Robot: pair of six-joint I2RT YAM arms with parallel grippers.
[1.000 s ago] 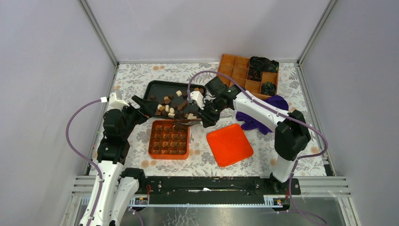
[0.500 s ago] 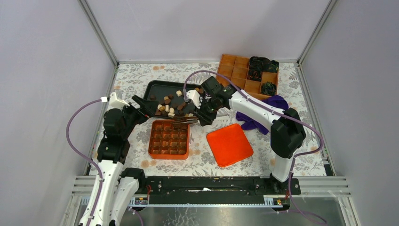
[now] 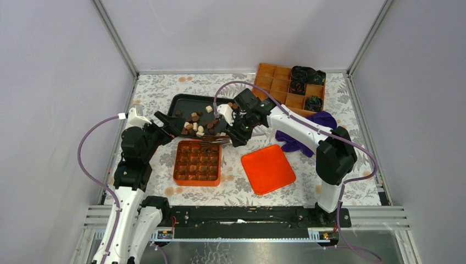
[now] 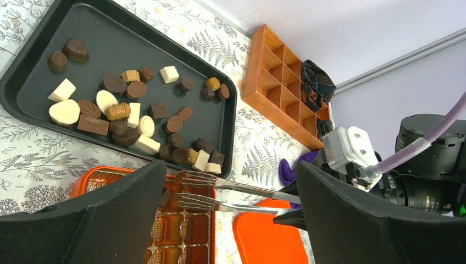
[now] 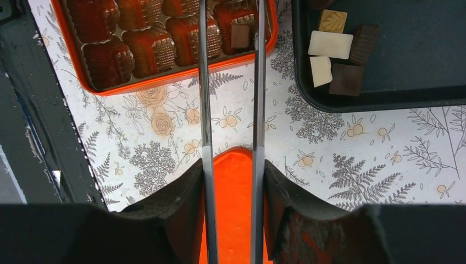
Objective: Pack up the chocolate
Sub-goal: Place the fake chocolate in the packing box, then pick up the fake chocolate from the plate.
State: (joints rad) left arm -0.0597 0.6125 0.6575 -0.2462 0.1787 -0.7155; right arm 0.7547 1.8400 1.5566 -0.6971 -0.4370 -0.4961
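Chocolate (image 4: 115, 111): some 30 pieces loose on black tray (image 4: 33, 60) just behind orange box (image 3: 177, 162); at least 1 dark piece (image 5: 240, 36) sits in a box cell. Tongs (image 5: 204, 110), clamped by right gripper (image 3: 237, 135), are slightly parted over the box, with nothing seen held. Left gripper (image 3: 165, 121) is spread and empty. Lid (image 3: 268, 168) lies off, beside the box. Packing judged far from finished.

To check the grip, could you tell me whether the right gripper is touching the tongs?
Touching. The right wrist view shows the tongs between the fingers of the right gripper, one arm against each inner face.
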